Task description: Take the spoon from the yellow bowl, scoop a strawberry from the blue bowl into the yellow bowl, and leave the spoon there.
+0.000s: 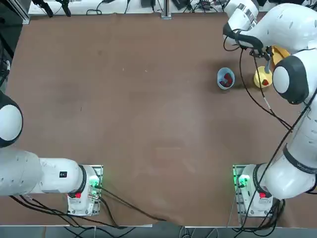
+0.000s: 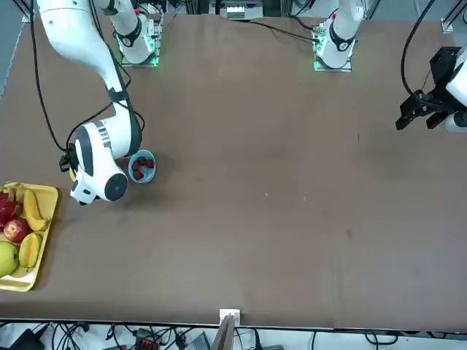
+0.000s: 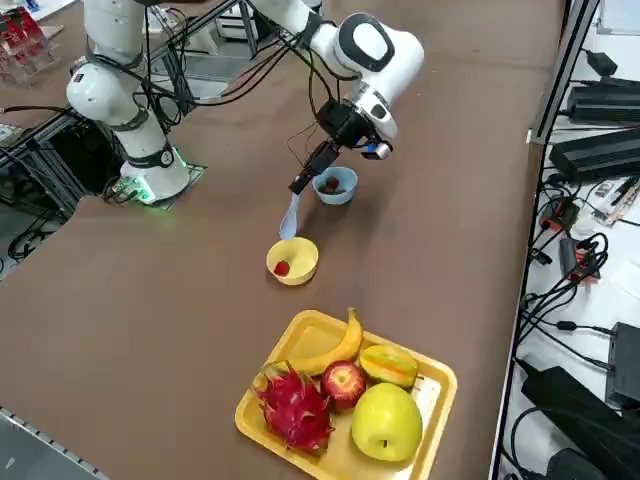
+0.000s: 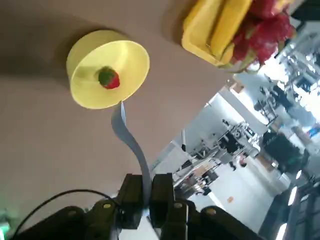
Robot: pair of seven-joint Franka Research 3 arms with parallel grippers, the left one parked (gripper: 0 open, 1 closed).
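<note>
Right gripper (image 3: 300,183): above the desk (image 3: 180,300), between the two bowls, fingers (image 4: 131,192) closed on the spoon's handle.
Spoon (image 3: 291,216): pale, hanging down from the fingers, its bowl end just over the yellow bowl's rim.
Yellow bowl (image 3: 299,262): on the desk near the fruit tray, one strawberry (image 3: 282,267) inside.
Blue bowl (image 3: 340,190): just beside the yellow bowl, with strawberries in it.
Fruit tray (image 3: 433,405): yellow, holding banana, apples and dragon fruit.
</note>
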